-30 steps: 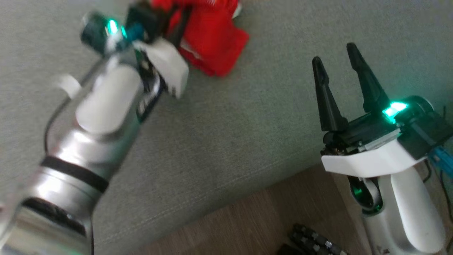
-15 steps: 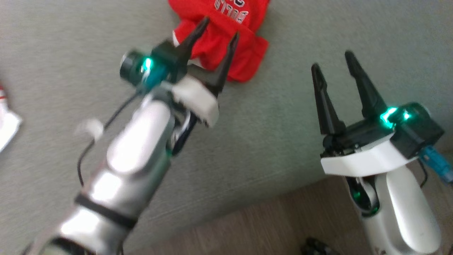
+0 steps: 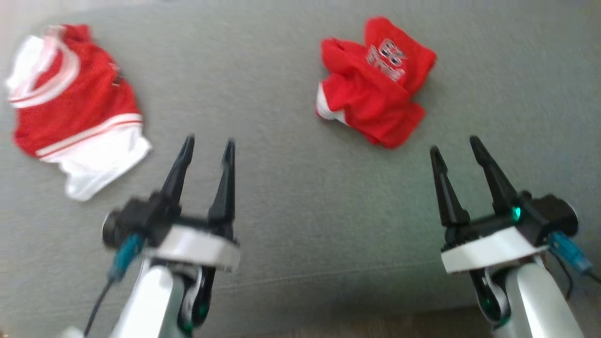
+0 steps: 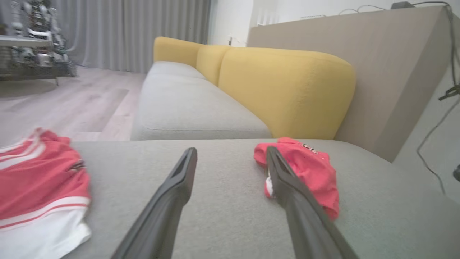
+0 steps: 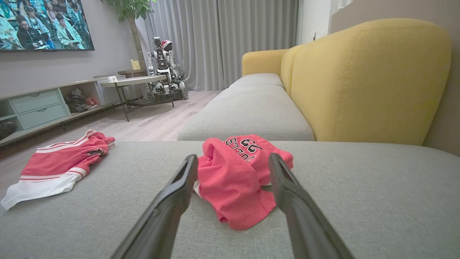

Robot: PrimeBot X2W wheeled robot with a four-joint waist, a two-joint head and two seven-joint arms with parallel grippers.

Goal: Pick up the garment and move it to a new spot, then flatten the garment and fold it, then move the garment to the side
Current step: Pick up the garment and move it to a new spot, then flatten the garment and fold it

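The garment is a red jersey with white lettering, lying crumpled on the grey sofa seat, free of both grippers. My left gripper hovers open and empty over the seat, well short of the garment and to its left; in the left wrist view the garment lies just past the right finger of that gripper. My right gripper is open and empty too, a little nearer than the garment. In the right wrist view the garment sits ahead between the spread fingers of that gripper.
A second piece of clothing, red-and-white shorts, lies on the seat at far left. A yellow backrest rises behind the seat. Bare grey cushion lies between the two pieces. The seat's front edge runs along the bottom of the head view.
My left gripper, shut at the garment a second ago, opened, let it go and drew back toward me. The head view itself has shifted, bringing the shorts into sight.
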